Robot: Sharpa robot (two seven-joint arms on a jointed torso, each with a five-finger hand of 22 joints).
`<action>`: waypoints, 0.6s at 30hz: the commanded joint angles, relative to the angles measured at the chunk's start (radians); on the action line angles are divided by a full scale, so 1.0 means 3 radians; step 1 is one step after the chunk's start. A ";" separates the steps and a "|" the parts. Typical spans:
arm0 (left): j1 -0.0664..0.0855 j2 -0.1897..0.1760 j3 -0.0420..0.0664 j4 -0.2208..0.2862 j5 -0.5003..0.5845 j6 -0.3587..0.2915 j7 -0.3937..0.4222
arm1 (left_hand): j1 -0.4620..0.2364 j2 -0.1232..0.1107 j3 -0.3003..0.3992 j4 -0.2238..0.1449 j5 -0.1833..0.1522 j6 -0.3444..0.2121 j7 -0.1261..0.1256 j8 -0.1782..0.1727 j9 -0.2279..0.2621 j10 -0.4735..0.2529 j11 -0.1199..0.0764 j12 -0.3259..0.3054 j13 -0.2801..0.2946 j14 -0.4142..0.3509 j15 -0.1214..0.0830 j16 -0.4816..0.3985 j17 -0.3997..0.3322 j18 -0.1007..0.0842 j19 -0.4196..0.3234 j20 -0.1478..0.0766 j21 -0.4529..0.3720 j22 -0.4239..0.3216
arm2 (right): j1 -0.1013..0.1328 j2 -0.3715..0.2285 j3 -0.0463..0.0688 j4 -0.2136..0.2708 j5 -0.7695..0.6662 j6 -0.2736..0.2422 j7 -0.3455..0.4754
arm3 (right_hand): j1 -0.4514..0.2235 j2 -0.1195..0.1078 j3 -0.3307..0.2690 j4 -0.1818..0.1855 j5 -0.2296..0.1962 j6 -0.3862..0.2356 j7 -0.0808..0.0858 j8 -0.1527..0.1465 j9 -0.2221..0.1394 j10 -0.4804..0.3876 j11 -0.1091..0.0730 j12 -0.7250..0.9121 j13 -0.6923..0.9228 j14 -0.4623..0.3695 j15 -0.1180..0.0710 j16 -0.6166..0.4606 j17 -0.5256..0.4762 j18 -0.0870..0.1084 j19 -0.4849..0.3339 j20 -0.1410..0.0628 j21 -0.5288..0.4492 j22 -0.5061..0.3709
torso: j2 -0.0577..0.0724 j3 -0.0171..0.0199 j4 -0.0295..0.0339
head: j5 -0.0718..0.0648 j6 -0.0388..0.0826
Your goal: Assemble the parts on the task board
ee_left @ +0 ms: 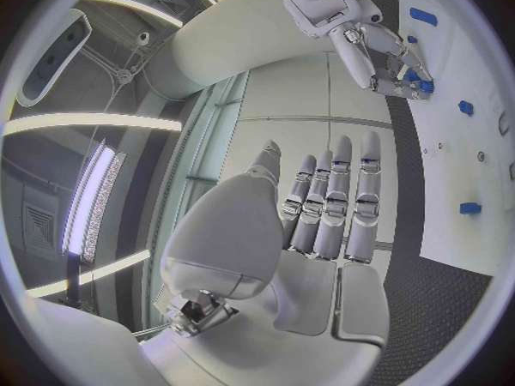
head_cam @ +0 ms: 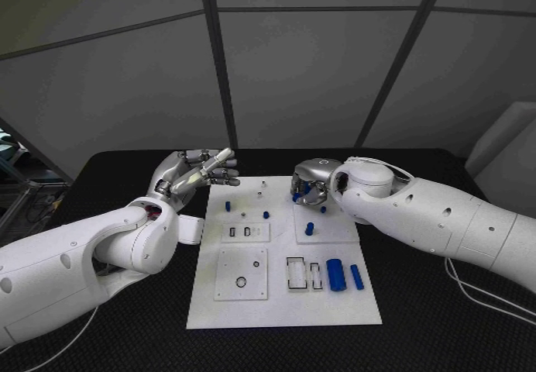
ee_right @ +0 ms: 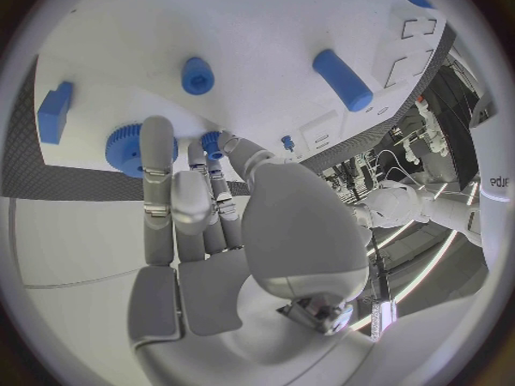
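We press right hand fingertips on blue gear at board's one o'clock, apparently seating it; left hand waits at eleven, fingers straight, together, empty.

Two glossy white rounded arms, each with a segmented silver hand.

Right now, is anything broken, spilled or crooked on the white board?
Nothing stands out. The board lies flat and square on the table, with no visible damage. The blue parts lie or stand on it in order. The right hand reaches over its far edge; the left hand is raised beside it, fingers straight, holding nothing.
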 commanded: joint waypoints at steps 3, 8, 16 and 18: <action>0.0008 -0.0002 0.0004 0.0005 -0.0023 0.0044 0.0010 | -0.0023 0.0004 0.0013 0.0005 -0.0001 0.0013 0.0021 -0.0018 -0.0005 0.0020 0.0013 -0.0022 -0.0006 -0.0005 0.0017 -0.0021 0.0005 0.0168 0.0021 0.0012 -0.0004 -0.0005 | 0.0008 0.0007 -0.0003 -0.0011 0.0004 0.0021 0.0021 | 0.0006 0.0052 0.0046 0.0009 0.0022 0.0059 -0.0006 0.0023 0.0009 0.0050 -0.0006 0.0016 0.0004 0.0117 -0.0009 0.0038 0.0023 -0.0063 0.0029 0.0000 0.0075 0.0086 | 0.0001 -0.0001 -0.0001 | 0.0003 -0.0005; 0.0009 0.0001 0.0004 0.0000 -0.0023 0.0047 0.0007 | -0.0023 0.0004 0.0013 0.0005 -0.0001 0.0013 0.0021 -0.0018 -0.0005 0.0020 0.0013 -0.0022 -0.0006 -0.0005 0.0017 -0.0021 0.0005 0.0168 0.0021 0.0012 -0.0004 -0.0005 | 0.0008 0.0012 -0.0004 -0.0017 0.0007 -0.0029 0.0010 | 0.0029 0.0080 0.0084 0.0014 0.0020 0.0112 -0.0019 0.0039 0.0016 0.0096 -0.0020 0.0020 0.0005 0.0113 -0.0020 0.0076 0.0054 -0.0078 0.0047 -0.0001 0.0182 0.0216 | 0.0004 -0.0003 0.0000 | -0.0001 -0.0012; 0.0009 0.0002 0.0004 -0.0006 -0.0023 0.0053 0.0002 | -0.0025 0.0007 0.0015 0.0006 -0.0001 0.0013 0.0023 -0.0020 -0.0005 0.0020 0.0014 -0.0025 -0.0006 -0.0006 0.0018 -0.0023 0.0006 0.0168 0.0021 0.0012 -0.0006 -0.0007 | 0.0007 -0.0049 -0.0004 0.0080 0.0007 -0.0458 0.0004 | 0.0115 0.0142 0.0175 -0.0028 -0.0055 0.0242 -0.0050 0.0097 0.0046 0.0222 -0.0063 0.0048 0.0031 0.0113 -0.0059 0.0140 0.0112 -0.0116 0.0114 -0.0007 0.0403 0.0499 | 0.0003 0.0000 -0.0001 | 0.0011 -0.0024; 0.0009 -0.0002 0.0004 -0.0008 -0.0023 0.0054 0.0001 | -0.0026 0.0010 0.0017 0.0007 -0.0001 0.0012 0.0024 -0.0022 -0.0005 0.0019 0.0015 -0.0028 -0.0005 -0.0006 0.0018 -0.0025 0.0008 0.0168 0.0021 0.0013 -0.0007 -0.0008 | 0.0007 -0.0084 -0.0003 0.0132 0.0012 -0.0549 0.0005 | 0.0122 0.0142 0.0182 -0.0035 -0.0051 0.0252 -0.0051 0.0101 0.0049 0.0232 -0.0065 0.0048 0.0034 0.0113 -0.0061 0.0144 0.0116 -0.0121 0.0124 -0.0009 0.0431 0.0536 | 0.0003 0.0000 -0.0001 | 0.0012 -0.0024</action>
